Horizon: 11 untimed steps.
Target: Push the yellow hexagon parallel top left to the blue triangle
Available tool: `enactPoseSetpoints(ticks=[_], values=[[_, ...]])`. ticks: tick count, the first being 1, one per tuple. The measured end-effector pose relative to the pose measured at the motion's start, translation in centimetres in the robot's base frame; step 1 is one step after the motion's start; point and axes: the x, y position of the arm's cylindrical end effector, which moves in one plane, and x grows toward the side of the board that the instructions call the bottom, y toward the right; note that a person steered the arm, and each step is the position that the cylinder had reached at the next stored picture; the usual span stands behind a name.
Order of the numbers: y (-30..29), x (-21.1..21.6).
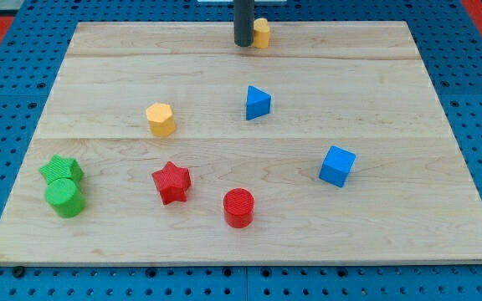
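The yellow hexagon (161,119) sits on the wooden board, left of centre. The blue triangle (258,102) stands to its right and slightly higher in the view, about a hand's width away. My tip (243,43) is at the view's top centre, near the board's top edge, well above both blocks. It stands just left of a second yellow block (262,33), which it partly hides; that block's shape cannot be made out.
A blue cube (337,165) lies at the right. A red star (171,182) and a red cylinder (238,207) lie at bottom centre. A green star (61,170) and a green cylinder (65,198) touch at the bottom left. A blue pegboard (23,50) surrounds the board.
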Motion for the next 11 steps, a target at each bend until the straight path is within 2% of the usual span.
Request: enactPoseSetpoints(ticks=[2,4,6,7,8,9,11], values=[[-2.0,7.0],[-2.5,18.1],[-12.3,17.3],[-15.0,17.3],[-18.2,15.0],[-15.0,11.9],[-16.3,5.9]])
